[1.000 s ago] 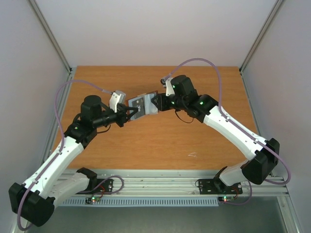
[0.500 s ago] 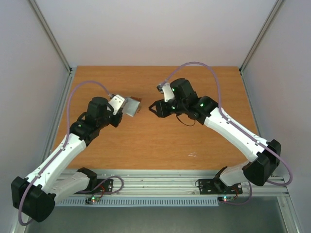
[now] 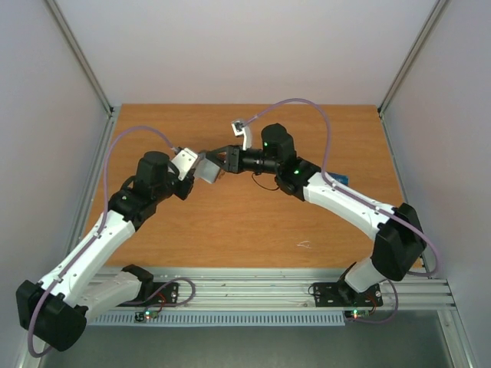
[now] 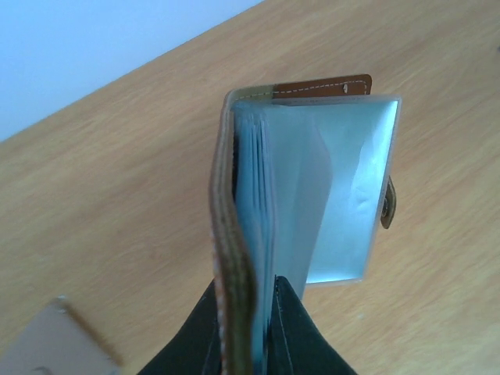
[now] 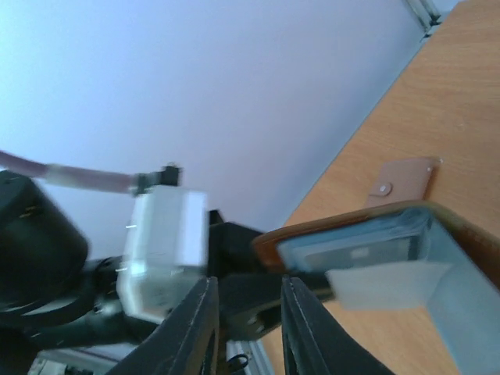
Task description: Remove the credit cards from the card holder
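Clamping down tight on one end of the card holder [image 4: 328, 195], the left gripper [image 4: 246, 312] has it splayed open, up off the table [image 3: 230, 230]. Right gripper [image 5: 246, 312] hovers just beside the holder's brown edge, fingers slightly apart, nothing between them. Blue card [image 3: 338, 179] lies flat by the right forearm.

A rectangular wooden counter [image 3: 253, 222], orange-brown with a fine grain, fills the middle of the overhead view. Pale walls [image 3: 230, 46] enclose it on three sides. A metal rail [image 3: 245, 295] runs along its near edge and carries the two arm bases [image 3: 157, 291]. A small blue card [image 3: 339, 179] lies flat on the wood near the right side, partly hidden by the right arm [image 3: 345, 201]. A faint pale scuff [image 3: 304, 245] marks the surface toward the near edge, right of centre.
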`<state>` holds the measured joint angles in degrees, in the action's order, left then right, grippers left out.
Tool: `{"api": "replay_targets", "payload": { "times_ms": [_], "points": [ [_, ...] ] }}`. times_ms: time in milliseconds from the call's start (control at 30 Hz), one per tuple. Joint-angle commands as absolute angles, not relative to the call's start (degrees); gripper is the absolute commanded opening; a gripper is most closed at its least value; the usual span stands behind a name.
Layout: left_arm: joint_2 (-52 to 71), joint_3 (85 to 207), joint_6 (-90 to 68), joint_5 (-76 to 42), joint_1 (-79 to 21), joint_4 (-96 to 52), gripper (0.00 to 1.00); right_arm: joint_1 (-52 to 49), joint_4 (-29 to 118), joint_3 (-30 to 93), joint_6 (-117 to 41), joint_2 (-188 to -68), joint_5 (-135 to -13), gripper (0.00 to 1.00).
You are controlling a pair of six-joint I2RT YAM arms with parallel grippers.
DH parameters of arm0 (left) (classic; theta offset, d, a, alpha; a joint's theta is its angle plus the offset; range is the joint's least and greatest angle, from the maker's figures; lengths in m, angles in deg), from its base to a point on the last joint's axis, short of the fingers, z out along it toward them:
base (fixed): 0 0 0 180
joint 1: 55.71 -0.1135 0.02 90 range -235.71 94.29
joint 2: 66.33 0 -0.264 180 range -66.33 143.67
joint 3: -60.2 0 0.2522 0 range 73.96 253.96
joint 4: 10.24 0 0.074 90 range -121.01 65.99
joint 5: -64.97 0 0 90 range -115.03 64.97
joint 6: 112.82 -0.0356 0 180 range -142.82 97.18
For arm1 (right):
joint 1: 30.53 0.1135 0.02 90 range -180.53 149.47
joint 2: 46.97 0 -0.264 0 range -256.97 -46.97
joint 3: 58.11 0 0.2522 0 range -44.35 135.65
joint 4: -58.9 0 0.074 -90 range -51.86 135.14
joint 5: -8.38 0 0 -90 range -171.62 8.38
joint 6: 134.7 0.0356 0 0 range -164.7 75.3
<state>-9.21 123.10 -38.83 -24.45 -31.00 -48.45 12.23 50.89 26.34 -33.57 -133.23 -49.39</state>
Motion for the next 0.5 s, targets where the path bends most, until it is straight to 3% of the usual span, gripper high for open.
{"api": "replay_targets", "payload": {
  "times_ms": [0,467],
  "points": [
    [-10.3,125.7,-26.1,-16.8,-30.7,-46.8,0.00,12.3,58.5,27.9,-23.9,-137.2,-52.4,0.22],
    [-9.1,126.1,-15.9,-15.5,-30.7,-44.8,0.00,14.4,53.3,33.2,-22.4,-141.3,-51.9,0.14]
  ]
}}
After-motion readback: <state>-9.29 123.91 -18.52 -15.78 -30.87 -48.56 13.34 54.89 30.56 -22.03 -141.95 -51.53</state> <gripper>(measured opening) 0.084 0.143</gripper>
